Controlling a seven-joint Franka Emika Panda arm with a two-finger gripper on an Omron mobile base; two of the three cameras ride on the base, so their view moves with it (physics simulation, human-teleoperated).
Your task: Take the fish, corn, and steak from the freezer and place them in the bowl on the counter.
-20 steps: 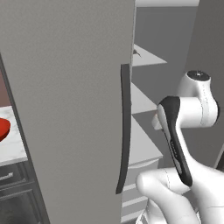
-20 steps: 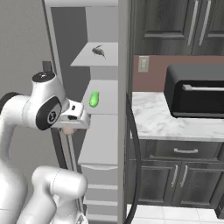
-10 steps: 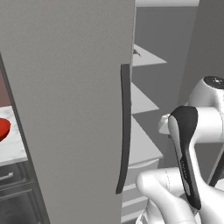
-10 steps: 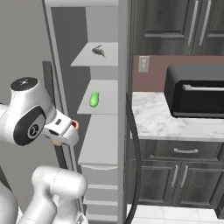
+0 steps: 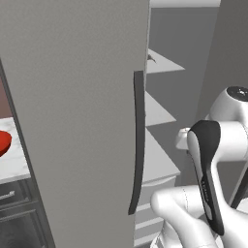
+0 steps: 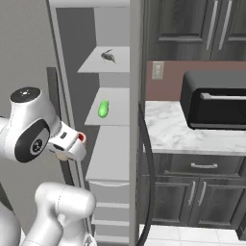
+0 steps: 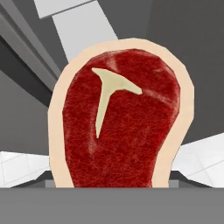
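Note:
A raw red steak [image 7: 118, 127] with a pale fat rim and a T-shaped bone sits close up in the hand view and hides the fingertips. My gripper [image 6: 71, 146] is shut on it, just outside the left edge of the open freezer [image 6: 113, 158]. The small dark fish [image 6: 108, 56] lies on the top shelf. The green corn [image 6: 103, 109] lies on the shelf below it. At the far left of the left base view, the red bowl [image 5: 4, 143] rests on the white marble counter [image 5: 13, 167].
The open freezer door [image 5: 72, 121] with its long dark handle [image 5: 138, 145] stands between the arm and the bowl. Right of the freezer, a black toaster oven [image 6: 216, 98] sits on another marble top above dark cabinets [image 6: 202, 192].
The arm has pulled back from the freezer shelves, its elbow swinging out and lower, with the steak still in the gripper. Fish and corn have not moved.

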